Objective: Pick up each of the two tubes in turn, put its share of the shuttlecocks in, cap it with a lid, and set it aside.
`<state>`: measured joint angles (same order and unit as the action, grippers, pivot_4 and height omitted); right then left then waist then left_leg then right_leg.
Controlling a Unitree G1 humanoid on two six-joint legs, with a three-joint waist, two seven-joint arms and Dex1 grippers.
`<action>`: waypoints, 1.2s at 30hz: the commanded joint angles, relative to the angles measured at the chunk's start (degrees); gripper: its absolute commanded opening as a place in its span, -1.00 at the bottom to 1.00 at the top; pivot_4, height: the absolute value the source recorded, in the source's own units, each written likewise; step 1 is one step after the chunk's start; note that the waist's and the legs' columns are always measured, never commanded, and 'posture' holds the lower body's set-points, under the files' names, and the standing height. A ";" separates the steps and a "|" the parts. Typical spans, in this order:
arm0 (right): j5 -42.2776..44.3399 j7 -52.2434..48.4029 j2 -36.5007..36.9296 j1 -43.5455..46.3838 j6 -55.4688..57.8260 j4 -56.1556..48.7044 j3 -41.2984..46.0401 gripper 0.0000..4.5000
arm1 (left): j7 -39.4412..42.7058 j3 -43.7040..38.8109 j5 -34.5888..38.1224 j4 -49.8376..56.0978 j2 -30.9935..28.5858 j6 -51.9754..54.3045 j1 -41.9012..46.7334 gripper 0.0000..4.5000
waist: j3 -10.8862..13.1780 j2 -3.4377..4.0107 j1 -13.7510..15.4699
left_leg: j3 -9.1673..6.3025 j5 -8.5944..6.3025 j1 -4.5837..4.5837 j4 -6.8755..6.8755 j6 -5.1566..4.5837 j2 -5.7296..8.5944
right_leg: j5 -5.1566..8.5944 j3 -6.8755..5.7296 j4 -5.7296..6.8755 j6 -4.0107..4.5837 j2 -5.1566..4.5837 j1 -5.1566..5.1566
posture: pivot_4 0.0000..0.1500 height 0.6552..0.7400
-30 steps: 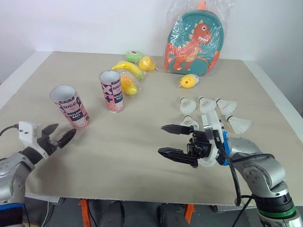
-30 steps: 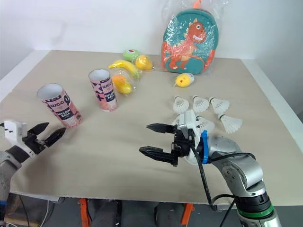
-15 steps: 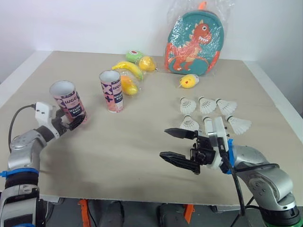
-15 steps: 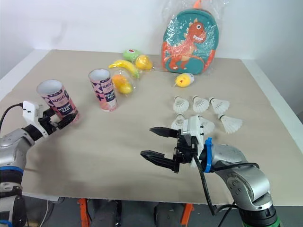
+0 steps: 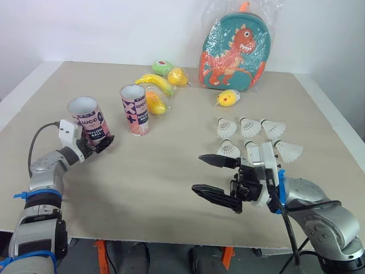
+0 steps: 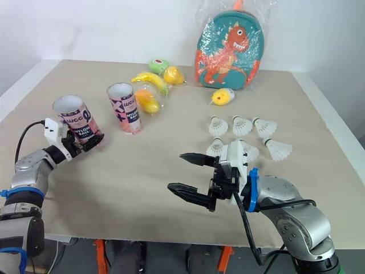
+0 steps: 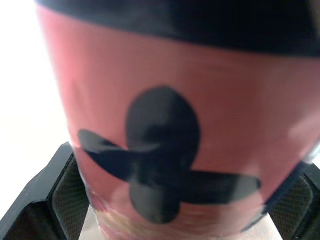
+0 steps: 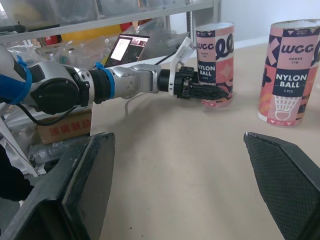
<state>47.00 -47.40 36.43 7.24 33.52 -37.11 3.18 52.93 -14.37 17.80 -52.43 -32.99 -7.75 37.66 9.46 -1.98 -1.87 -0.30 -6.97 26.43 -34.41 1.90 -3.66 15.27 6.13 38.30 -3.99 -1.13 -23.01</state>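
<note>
Because the left gripper [image 5: 100, 142] clasps the upright pink printed cardboard tube [image 5: 88, 119] low, at the left, lifting could swing it loose; the right gripper [image 5: 214, 180] hangs wide open.

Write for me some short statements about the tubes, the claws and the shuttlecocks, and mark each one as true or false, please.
1. The left claw has a finger on either side of the left tube, near its base. True.
2. The shuttlecocks lie on the table, on the robot's right side. True.
3. The right claw holds a shuttlecock. False: it is open and empty, above the table.
4. Both tubes are capped. False: the left tube and the other tube are open at the top.
5. The dinosaur backpack lies between the tubes. False: it stands at the far edge, beyond the shuttlecocks.
</note>
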 commanded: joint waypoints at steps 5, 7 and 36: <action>1.86 0.41 1.08 1.49 -0.37 -1.61 1.80 1.00 | 0.11 -1.27 0.86 2.41 0.02 -1.04 -0.39 0.52 | 0.00 0.00 0.00 | 0.00 0.01 0.00 0.00 -0.01 0.00 | -0.01 0.00 0.00 0.00 0.00 0.01 | 1.00 0.77; 1.99 0.31 1.12 2.03 -0.38 -1.33 1.48 1.00 | 0.02 -1.46 1.03 2.92 0.00 -0.97 -0.87 0.52 | 0.00 0.00 -0.01 | 0.00 0.01 0.00 0.00 -0.01 0.00 | -0.01 0.00 0.00 0.00 0.00 0.01 | 1.00 0.77; -22.21 26.01 -8.31 -1.15 0.46 6.31 -6.83 1.00 | 33.00 27.17 -5.46 48.48 -18.31 19.65 -11.87 0.52 | -0.35 0.20 -0.21 | 0.31 0.19 -0.10 0.02 -0.17 -0.03 | 0.06 0.01 -0.05 0.32 -0.27 -0.16 | 1.00 0.77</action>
<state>26.65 -22.51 28.58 5.01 34.78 -31.76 -3.86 83.71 9.61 14.54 -2.93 -50.50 11.51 26.09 9.11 -1.78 -2.08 0.05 -6.80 26.33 -34.38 1.71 -3.67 15.34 6.17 38.25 -3.68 -1.42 -23.11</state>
